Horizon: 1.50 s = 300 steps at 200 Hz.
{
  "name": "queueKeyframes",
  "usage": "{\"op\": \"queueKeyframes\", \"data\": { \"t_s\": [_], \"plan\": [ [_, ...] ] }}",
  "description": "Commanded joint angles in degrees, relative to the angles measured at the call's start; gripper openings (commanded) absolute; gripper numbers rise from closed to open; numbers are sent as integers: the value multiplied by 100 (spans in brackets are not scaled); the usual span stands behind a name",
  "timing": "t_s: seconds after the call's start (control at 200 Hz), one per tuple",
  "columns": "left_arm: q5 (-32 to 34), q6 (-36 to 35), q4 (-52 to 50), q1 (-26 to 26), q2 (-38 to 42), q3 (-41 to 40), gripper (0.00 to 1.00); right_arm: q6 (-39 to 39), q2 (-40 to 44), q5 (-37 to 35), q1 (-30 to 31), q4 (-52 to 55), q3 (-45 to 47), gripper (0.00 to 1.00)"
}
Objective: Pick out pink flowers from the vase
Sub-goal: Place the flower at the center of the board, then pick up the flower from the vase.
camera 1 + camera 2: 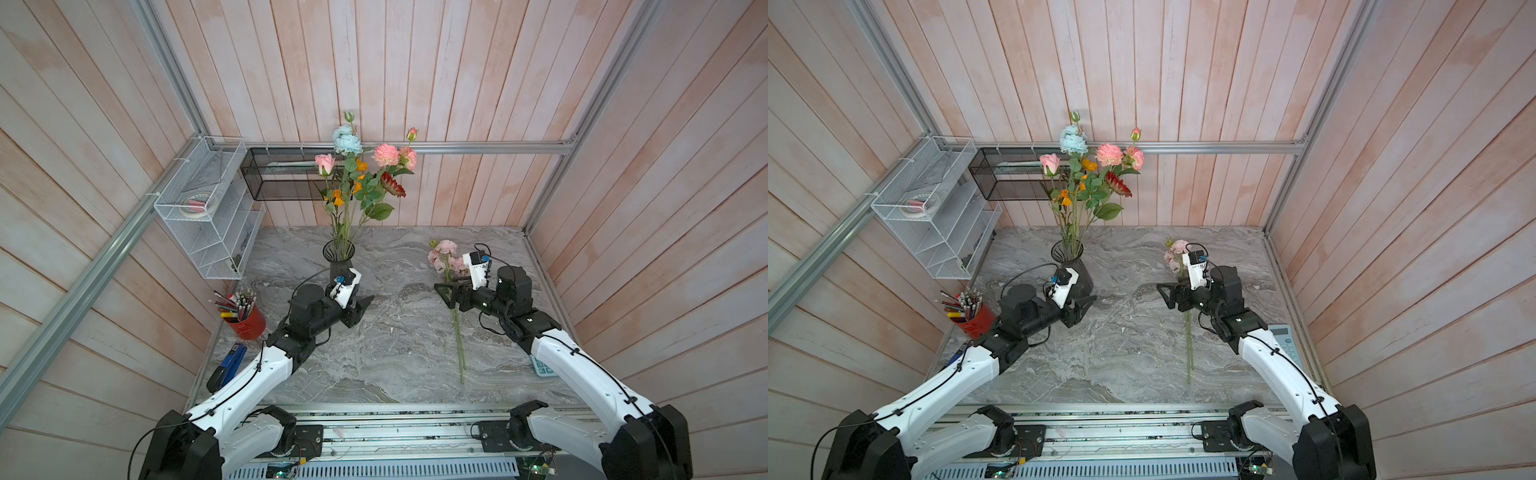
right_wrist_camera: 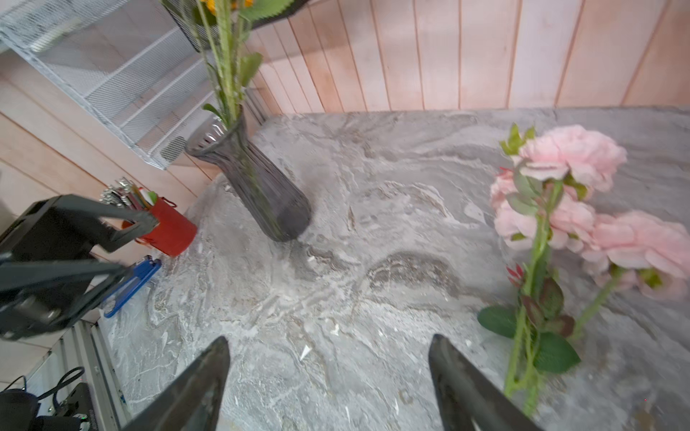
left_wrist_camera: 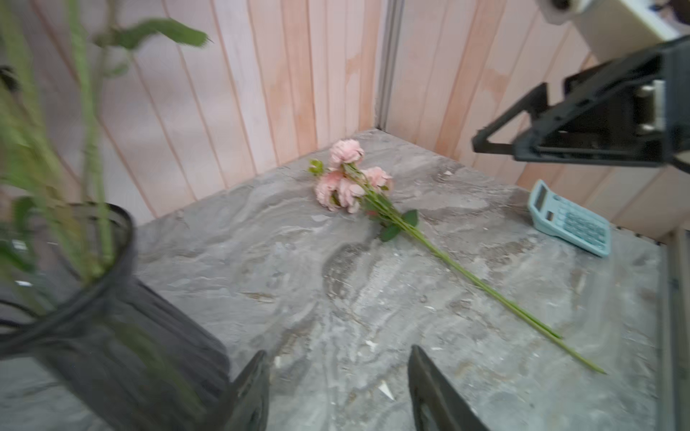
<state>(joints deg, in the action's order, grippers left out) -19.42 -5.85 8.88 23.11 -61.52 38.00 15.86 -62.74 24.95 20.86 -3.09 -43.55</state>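
Grey marble tabletop (image 1: 395, 345), pink plank walls all round. Left to right:

- Left edge: red pencil cup (image 1: 249, 324), blue stapler (image 1: 230, 361) nearer the front-left corner. Not involved.
- vase (image 1: 338, 259) stands upright near the back edge, left of centre. It holds a blue bloom (image 1: 347, 141), orange and dark red flowers, a pink rose (image 1: 325, 163) and coral-pink blooms (image 1: 386, 154).
- left tool (image 1: 362, 306) is just beside the vase on its front-right side, pointing toward the right edge. Jaws are apart with only bare marble between them in the left wrist view (image 3: 338, 373). Not touching the vase.
- pink flowers (image 1: 445, 248) lie flat on the right half of the tabletop, outside the vase and well apart from it. Long axis runs back to front: heads toward the back edge, stalk ends toward the front edge, with a slight lean toward the right edge at the stalk end. Clear in the left wrist view (image 3: 347, 183).
- right tool (image 1: 442, 296) hangs over the upper part of the stalks, just below the heads, pointing toward the left edge, roughly square to the stalks. Jaws are wide apart and empty (image 2: 332, 358). The right wrist view shows the stalks outside the gap, beside one finger (image 2: 459, 377). The left wrist view shows this tool raised clear of the tabletop, not touching the flowers.
- Right edge: light blue calculator (image 3: 571, 220).
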Motion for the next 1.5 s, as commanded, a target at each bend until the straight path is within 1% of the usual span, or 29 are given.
{"op": "queueKeyframes", "data": {
  "t_s": [0.0, 0.06, 0.09, 0.115, 0.225, 0.375, 0.57, 0.675, 0.995, 1.095, 1.245, 1.495],
  "plan": [
    [-363, 110, -227, -558, -41, 448, 55, 242, -53, 174, 247, -809, 168, 88],
    [-611, 243, -188, -914, -116, 626, 51, 272, -112, 205, 437, -992, 153, 91],
    [-707, 311, -161, -1076, -167, 711, 50, 269, -144, 228, 540, -1089, 140, 96],
    [-806, 372, -126, -1215, -213, 785, 47, 273, -182, 244, 608, -1163, 123, 98],
    [-1085, 554, 107, -1653, -476, 1066, 43, 295, -336, 287, 897, -1536, 92, 98],
    [-1176, 580, 161, -1902, -1007, 1618, 37, 447, -601, 370, 1143, -2092, 72, 98],
    [-1037, 626, 171, -1959, -1639, 2203, 30, 609, -903, 470, 1345, -2500, 49, 98],
    [-873, 672, 179, -1968, -1944, 2430, 30, 643, -992, 458, 1409, -2526, 42, 98],
    [-355, 899, 538, -1968, -2608, 2725, 25, 629, -1025, 502, 1429, -2582, 58, 98],
    [-363, 953, 556, -1969, -2795, 2842, 25, 588, -1038, 562, 1457, -2622, 37, 98],
    [-489, 985, 628, -1960, -3026, 2972, 24, 542, -1030, 436, 1536, -2625, -4, 98],
    [-626, 981, 727, -1960, -3171, 2981, 22, 532, -1116, 414, 1547, -2574, -24, 98]
  ]
}}
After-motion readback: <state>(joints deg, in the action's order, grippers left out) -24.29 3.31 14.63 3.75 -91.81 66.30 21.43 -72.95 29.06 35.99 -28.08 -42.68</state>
